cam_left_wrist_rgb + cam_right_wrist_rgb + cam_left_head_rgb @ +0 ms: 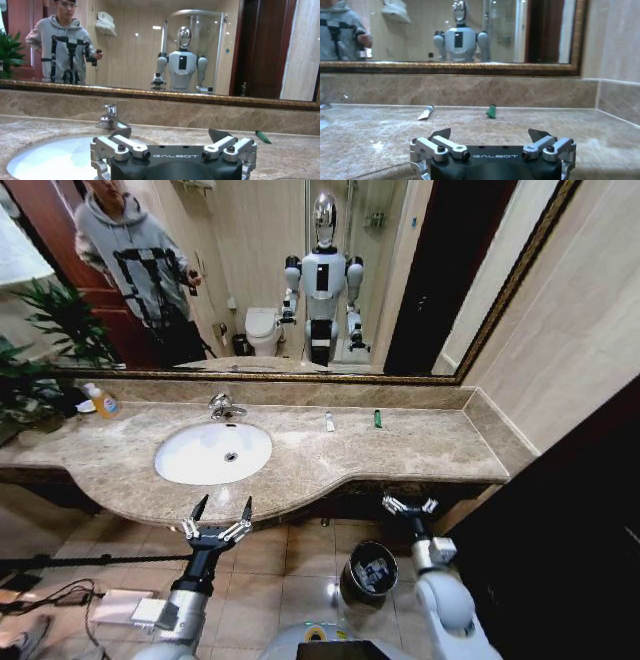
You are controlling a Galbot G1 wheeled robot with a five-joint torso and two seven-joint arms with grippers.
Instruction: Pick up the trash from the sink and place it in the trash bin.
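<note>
Marble bench (420, 450) carries the two trash items I can make out: a white tube (330, 421) and a small green bottle (378, 418), both near the back edge under the mirror, apart from each other and from the sink (213, 452). Basin itself looks bare apart from the drain, so despite the task wording the pick targets sit on the bench, not in the sink. Right claw (409, 505) is spread wide, holding nothing, hovering just off the bench's front edge; left claw (221, 522) likewise wide open and empty, off the front edge below the basin. From the right claw both items lie ahead, across the bench depth: tube ahead and to its left, green bottle almost straight ahead. From the left claw they're ahead and well off to its right. Judgement: right arm is the nearer one for either item. In the right wrist view the tube (425, 112) lies flat, long axis slanted, coloured cap end pointing away toward the wall. Green bottle (491, 111) looks to lie roughly front-to-back; which end faces the claw I can't tell. Trash bin (368, 572) sits on the floor below and just left of the right claw, closer to the robot.
</note>
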